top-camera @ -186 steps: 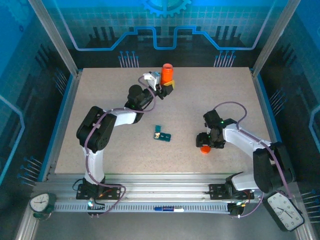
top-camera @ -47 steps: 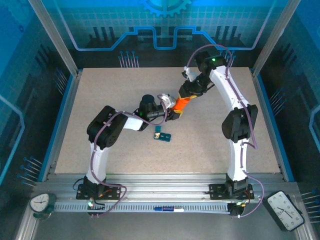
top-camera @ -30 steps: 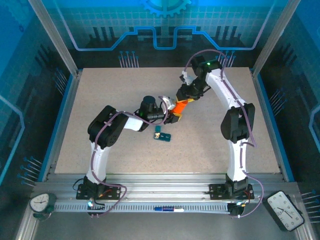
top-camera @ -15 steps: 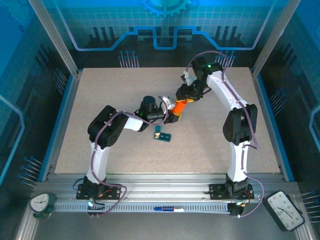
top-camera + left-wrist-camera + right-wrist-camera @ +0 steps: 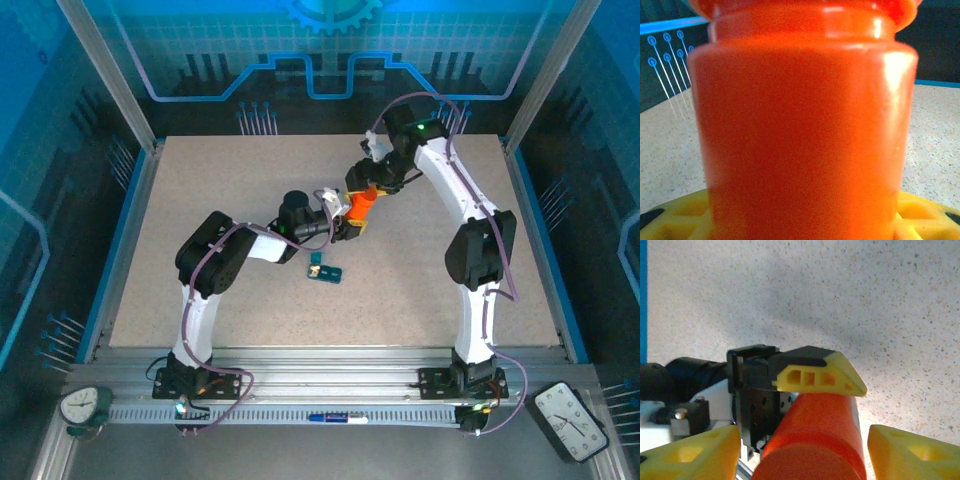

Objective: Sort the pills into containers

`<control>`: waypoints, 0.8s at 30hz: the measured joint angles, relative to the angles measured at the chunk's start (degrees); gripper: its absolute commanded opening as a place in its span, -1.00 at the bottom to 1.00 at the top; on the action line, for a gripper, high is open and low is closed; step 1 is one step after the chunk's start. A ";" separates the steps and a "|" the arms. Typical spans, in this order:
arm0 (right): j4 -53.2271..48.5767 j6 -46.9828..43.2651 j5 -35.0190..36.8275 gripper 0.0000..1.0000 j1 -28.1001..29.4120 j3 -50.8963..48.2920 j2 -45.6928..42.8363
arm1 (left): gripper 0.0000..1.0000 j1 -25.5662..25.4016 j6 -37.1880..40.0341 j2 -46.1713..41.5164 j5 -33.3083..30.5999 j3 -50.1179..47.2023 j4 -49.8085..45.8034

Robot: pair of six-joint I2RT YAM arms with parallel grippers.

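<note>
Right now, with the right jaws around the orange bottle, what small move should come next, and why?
Probably back the right jaws straight off the orange bottle. They stand open on either side of it, and the left jaws hold its body, so it should not drop.

Orange bottle (image 5: 802,130) very close up, neck ridge at the top, yellow fingers (image 5: 675,222) low on both sides of it, speckled table (image 5: 935,130) behind, blue rail (image 5: 670,26) and white pins (image 5: 665,65) upper left

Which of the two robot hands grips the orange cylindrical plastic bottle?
The left hand: it clamps the orange cylindrical plastic bottle. The right hand stands open around its top, with gaps on both sides.
</note>
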 measured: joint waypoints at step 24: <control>34.95 9.64 -3.85 0.56 -7.52 -31.04 -27.47 | -1.00 0.96 -12.17 0.00 1.05 3.15 6.67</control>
